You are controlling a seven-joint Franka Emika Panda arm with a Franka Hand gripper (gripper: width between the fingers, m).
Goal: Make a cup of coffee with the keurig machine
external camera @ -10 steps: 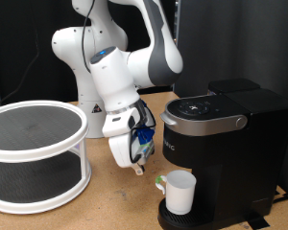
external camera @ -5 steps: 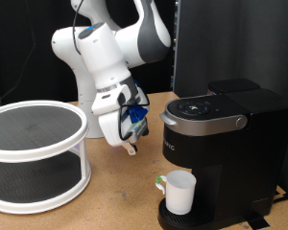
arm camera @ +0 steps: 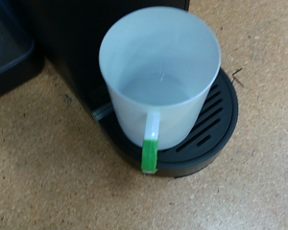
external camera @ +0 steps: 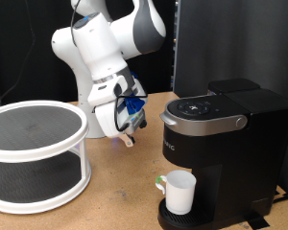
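One white cup (external camera: 179,193) stands on the round drip tray (external camera: 173,218) at the foot of the black keurig machine (external camera: 221,153), and it is the only thing sitting there. Its handle sticks out toward the exterior view's left and has a green strip (arm camera: 150,153) on it. From the wrist view I can look right down into the cup (arm camera: 161,77), and it looks empty, with just the pale bottom showing. The cup sits well inside the tray's rim (arm camera: 224,115), with a ring of dark slots showing beside it. The machine's lid is down, and the silver band (external camera: 204,122) runs around its front edge. The gripper (external camera: 126,139) hangs in the air to the exterior view's left of the machine, higher than the cup and well apart from it, pointing down at the brown table (external camera: 115,196). I cannot tell how far apart its fingers are, and I see nothing between them. A wide open patch of table lies under the gripper, between the machine and the white two-level round shelf (external camera: 34,153) at the exterior view's left. The shelf's edge is well apart from the cup.
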